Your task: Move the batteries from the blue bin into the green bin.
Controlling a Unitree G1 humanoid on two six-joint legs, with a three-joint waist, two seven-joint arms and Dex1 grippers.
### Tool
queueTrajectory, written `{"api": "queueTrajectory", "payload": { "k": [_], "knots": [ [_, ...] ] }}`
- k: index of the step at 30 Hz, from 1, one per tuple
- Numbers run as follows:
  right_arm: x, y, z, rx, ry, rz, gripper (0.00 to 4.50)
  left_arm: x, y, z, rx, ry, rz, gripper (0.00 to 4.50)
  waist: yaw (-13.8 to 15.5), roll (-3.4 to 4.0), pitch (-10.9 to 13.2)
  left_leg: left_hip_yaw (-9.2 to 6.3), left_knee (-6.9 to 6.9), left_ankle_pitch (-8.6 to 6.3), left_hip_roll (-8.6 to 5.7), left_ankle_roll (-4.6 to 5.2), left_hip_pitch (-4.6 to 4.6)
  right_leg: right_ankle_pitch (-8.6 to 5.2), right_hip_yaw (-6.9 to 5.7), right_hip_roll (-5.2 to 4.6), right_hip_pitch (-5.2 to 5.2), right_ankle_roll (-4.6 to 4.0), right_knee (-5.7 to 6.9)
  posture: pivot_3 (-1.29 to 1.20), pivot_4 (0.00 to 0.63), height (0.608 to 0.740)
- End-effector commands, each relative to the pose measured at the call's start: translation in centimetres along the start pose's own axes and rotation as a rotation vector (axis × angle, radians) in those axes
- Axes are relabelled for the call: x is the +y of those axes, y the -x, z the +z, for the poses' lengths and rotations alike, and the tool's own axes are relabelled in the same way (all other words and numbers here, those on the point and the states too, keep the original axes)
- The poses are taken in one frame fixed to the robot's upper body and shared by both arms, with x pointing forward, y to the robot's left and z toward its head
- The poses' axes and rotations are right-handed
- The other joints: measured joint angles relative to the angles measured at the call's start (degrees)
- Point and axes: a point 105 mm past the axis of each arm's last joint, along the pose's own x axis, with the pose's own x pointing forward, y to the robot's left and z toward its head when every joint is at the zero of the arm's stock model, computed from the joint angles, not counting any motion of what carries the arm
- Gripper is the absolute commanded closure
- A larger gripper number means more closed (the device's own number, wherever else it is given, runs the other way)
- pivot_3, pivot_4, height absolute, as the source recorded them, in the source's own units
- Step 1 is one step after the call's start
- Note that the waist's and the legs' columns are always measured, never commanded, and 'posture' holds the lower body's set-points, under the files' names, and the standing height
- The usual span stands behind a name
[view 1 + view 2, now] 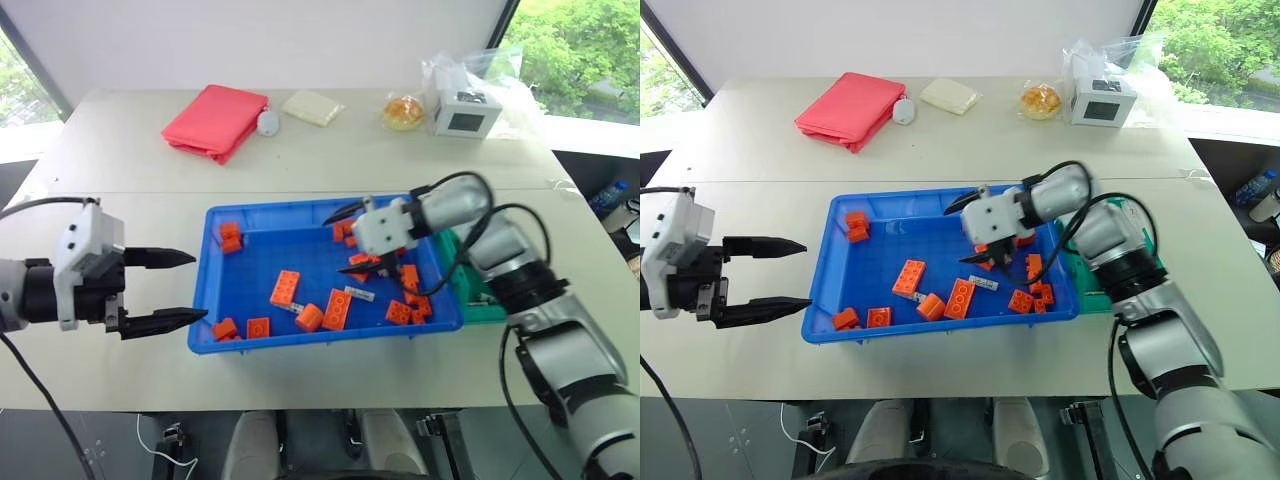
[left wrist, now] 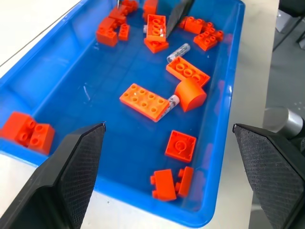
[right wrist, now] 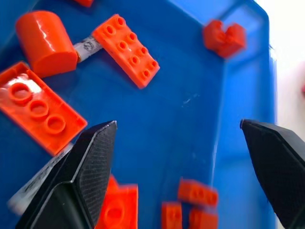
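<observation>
The blue bin (image 1: 215, 290) sits mid-table, scattered with orange bricks (image 1: 284, 288). One silver battery (image 1: 360, 293) lies bare near the bin's right side. Another battery (image 1: 288, 308) is wedged between a flat brick and a rounded brick (image 2: 190, 94). Both batteries also appear in the left wrist view (image 2: 178, 51) (image 2: 172, 100). My right gripper (image 1: 350, 240) hangs open over the bin's right part, above the bare battery, holding nothing. My left gripper (image 1: 195, 287) is open just outside the bin's left wall. The green bin (image 1: 478, 292) stands against the blue bin's right end, largely hidden by my right arm.
At the table's far side lie a red cloth (image 1: 215, 120), a small white object (image 1: 268, 122), a pale yellow block (image 1: 312, 107), a bag with something orange (image 1: 403, 112) and a white box (image 1: 466, 112). Bare tabletop surrounds the bins.
</observation>
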Motion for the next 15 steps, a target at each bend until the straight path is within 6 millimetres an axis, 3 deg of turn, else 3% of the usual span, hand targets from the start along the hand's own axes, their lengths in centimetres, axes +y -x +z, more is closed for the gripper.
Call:
{"api": "queueTrajectory", "payload": {
  "k": [1,15],
  "knots": [
    [-0.9,-1.6,1.1,-0.026,0.079,-0.033,0.21,0.3,0.1,-0.4,0.018,-0.024,0.019,0.00,-0.12,-0.02,-0.01,0.00,0.04,0.01,0.00,-0.02,-0.05,0.01,0.00,0.00,-0.04,-0.01,0.03,0.00,0.150,0.736],
    [0.8,-6.1,1.3,-0.082,0.109,-0.020,0.21,0.2,-0.5,0.9,-0.013,-0.064,0.013,0.00,-0.23,-0.05,-0.02,-0.10,0.56,0.06,0.03,-0.09,-0.28,0.01,0.02,0.04,-0.47,-0.04,0.84,0.00,0.150,0.736]
  ]
}}
